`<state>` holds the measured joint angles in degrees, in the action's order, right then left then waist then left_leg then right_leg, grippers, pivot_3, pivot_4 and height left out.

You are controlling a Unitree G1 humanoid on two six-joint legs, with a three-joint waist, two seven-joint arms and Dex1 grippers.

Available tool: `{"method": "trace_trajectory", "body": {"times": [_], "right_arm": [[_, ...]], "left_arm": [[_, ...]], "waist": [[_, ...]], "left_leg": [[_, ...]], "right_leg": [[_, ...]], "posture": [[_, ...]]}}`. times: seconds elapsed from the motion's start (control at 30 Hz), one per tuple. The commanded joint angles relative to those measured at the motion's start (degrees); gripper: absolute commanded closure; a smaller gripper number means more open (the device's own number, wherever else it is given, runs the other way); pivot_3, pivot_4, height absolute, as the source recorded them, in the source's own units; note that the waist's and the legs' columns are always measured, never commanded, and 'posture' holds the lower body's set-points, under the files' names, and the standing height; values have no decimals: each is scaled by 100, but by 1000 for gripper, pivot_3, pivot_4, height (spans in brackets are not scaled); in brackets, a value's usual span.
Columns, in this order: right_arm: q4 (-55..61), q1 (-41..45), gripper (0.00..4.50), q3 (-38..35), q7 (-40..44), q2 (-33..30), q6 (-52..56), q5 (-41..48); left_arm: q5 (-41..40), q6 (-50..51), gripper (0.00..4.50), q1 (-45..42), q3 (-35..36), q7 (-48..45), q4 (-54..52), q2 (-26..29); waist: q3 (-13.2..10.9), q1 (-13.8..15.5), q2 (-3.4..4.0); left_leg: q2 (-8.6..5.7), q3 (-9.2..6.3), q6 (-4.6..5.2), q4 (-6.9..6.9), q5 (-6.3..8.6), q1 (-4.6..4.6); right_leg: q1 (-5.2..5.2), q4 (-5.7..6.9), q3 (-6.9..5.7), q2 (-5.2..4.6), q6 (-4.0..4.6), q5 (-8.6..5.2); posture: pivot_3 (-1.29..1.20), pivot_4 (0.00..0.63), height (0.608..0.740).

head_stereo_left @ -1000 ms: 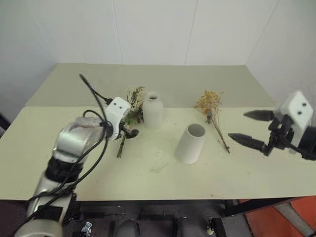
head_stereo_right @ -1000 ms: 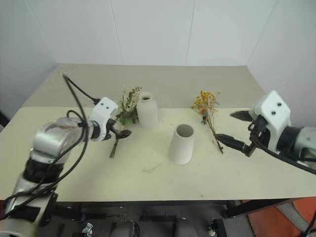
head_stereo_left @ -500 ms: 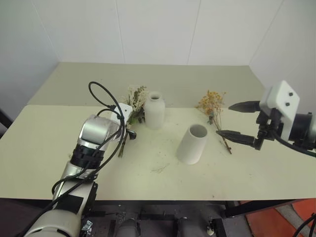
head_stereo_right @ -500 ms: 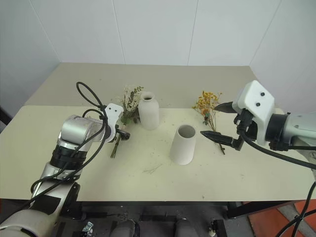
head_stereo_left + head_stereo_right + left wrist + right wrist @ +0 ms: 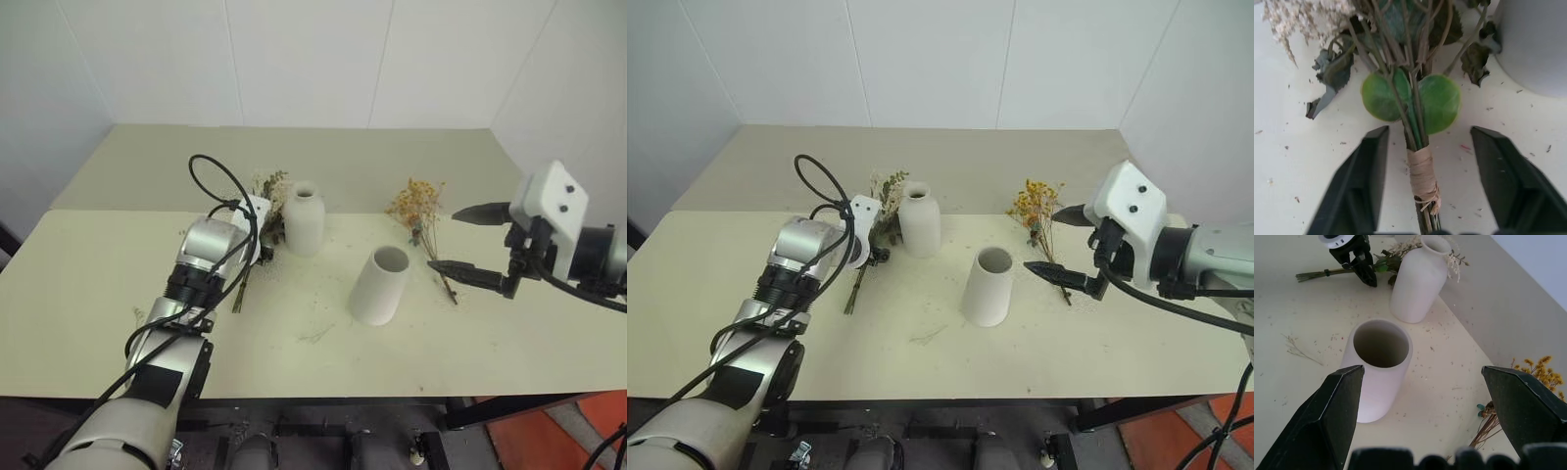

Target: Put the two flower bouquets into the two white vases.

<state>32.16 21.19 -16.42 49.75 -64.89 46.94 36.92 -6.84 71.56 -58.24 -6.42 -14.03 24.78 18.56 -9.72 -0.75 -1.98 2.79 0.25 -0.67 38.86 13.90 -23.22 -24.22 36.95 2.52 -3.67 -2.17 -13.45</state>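
Nearest to you on the table (image 5: 118, 294) stands the wide-mouthed cylinder vase (image 5: 379, 285), upright and empty, a little right of centre, with a loose dry sprig (image 5: 315, 335) lying on the bare top in front of it.

Your right tool (image 5: 457, 241) hangs above the table just right of that vase, its two black fingers spread wide apart with nothing between them. In the right wrist view the vase mouth sits between those fingers, well beyond them.

Under and behind that tool lies the small bouquet of yellow-orange dried flowers (image 5: 416, 205), flat on the table, its thin brown stems running back toward you.

On the left, your left tool (image 5: 1425, 193) is down over the leafy bouquet (image 5: 266, 196), which lies flat with its stems (image 5: 240, 291) pointing toward you. In the left wrist view the fingers (image 5: 1359, 183) stand on either side of the wrapped stem binding (image 5: 1422, 174), apart and not touching it.

Just right of that bouquet's head the bottle-shaped vase (image 5: 304, 218) stands upright, near the seam where the table meets the farther surface.
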Motion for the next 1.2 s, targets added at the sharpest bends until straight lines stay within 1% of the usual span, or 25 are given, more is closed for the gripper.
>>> {"method": "trace_trajectory", "body": {"times": [0.03, 0.17, 0.2, 0.27, 0.37, 0.43, 0.5, 0.57, 0.6, 0.63, 0.7, 0.77, 0.83, 0.93, 1.07, 1.2], "right_arm": [[123, 32, 0, -225, -89, -77, 10, -12], [93, 44, 0, -146, -135, -31, -33, -50], [95, 54, 0, -132, -150, -13, -36, -49], [93, 58, 0, -129, -174, 14, -40, -40], [96, 35, 0, -131, -211, 32, -42, -35], [106, 28, 0, -119, -253, 64, -39, -37], [148, 46, 0, -112, -321, 116, -12, -8], [195, 79, 0, -120, -390, 164, 31, 47], [219, 86, 0, -124, -416, 174, 52, 64], [247, 76, 0, -133, -433, 178, 70, 73], [302, 43, 0, -156, -499, 202, 115, 100], [381, -22, 0, -196, -573, 237, 177, 127], [470, -91, 0, -238, -641, 271, 239, 151], [637, -193, 0, -324, -799, 356, 351, 197], [820, -325, 0, -435, -972, 434, 461, 258], [993, -476, 0, -611, -1121, 458, 583, 317]], "left_arm": [[24, 118, 3069, -169, -29, -135, -177, 91], [146, -123, 4277, -225, 149, 77, -42, 53], [156, -353, 4350, -253, 337, 235, -40, 21], [145, -967, 4350, -257, 761, 607, -133, -51], [110, -2754, 4350, -163, 1414, 1239, -237, -178], [288, -4027, 4350, -295, 1539, 1603, 91, -120], [44, -5044, 4350, -623, 2031, 1909, 659, -141], [-996, -5590, 4350, -983, 3032, 1643, 1098, -276], [-1307, -5968, 4350, -1077, 3292, 1324, 1301, -287], [-1386, -6491, 4350, -1121, 3389, 1119, 1491, -308], [-1858, -7077, 4350, -1269, 3752, 469, 1913, -384], [-2546, -7371, 4350, -1385, 4144, -452, 2155, -544], [-3060, -7526, 4350, -1486, 4425, -1116, 2348, -685], [-3322, -7547, 4350, -1626, 4520, -1709, 2885, -803], [-3269, -7787, 4350, -1801, 4478, -1746, 3597, -902], [-3319, -7917, 4350, -1965, 4472, -1962, 3877, -1008]], "waist": [[0, 2, 0], [0, 7, 0], [0, 7, 0], [0, 10, -1], [-1, 12, -2], [-1, 16, -2], [-1, 30, -2], [-1, 49, -2], [-1, 50, -2], [-1, 49, -2], [-1, 62, -2], [-1, 81, -2], [-1, 121, -2], [-1, 139, -3], [-1, 132, -3], [-1, 114, -3]], "left_leg": [[0, 0, 0, 0, 0, 1], [0, 0, 0, 0, 0, 0], [0, 0, 0, 0, 0, 0], [0, -1, 0, 0, 0, -1], [0, -1, 0, 0, 0, -3], [-1, 0, 0, -1, 0, -5], [-4, 1, -1, -1, 0, -4], [-8, 1, -1, 0, 0, -5], [-9, 1, -1, 0, 0, -6], [-10, 2, 0, 0, 0, -6], [-14, 3, 0, -2, 0, -5], [-20, 4, 0, -2, 0, -5], [-22, 3, -1, 2, -1, -8], [-24, 2, -1, 4, -1, -15], [-28, 0, 0, 4, -1, -16], [-29, -1, 0, 3, -1, -14]], "right_leg": [[0, 0, 0, 0, 0, 0], [0, -1, -1, 0, 0, 0], [0, -1, -1, 0, 0, 0], [0, -1, -1, 0, 0, 0], [-2, -3, -1, -2, 1, 1], [-3, -3, -1, -7, 2, 2], [-3, -1, -2, -11, 1, 2], [-2, -1, -5, -15, 0, 3], [-2, -2, -7, -17, -1, 4], [-2, -5, -7, -19, -2, 3], [1, -8, -8, -23, -3, 3], [4, -10, -10, -29, -5, 3], [6, -10, -17, -33, -8, 4], [6, -17, -20, -34, -12, 5], [6, -19, -19, -36, -15, 5], [6, -17, -18, -36, -16, 5]], "posture": [[0, 150, 740], [0, 150, 740], [0, 150, 740], [0, 150, 740], [0, 150, 740], [0, 150, 740], [0, 150, 740], [0, 150, 740], [0, 150, 740], [0, 150, 740], [0, 150, 740], [0, 150, 740], [0, 150, 740], [0, 150, 740], [0, 150, 740], [0, 150, 740]]}}
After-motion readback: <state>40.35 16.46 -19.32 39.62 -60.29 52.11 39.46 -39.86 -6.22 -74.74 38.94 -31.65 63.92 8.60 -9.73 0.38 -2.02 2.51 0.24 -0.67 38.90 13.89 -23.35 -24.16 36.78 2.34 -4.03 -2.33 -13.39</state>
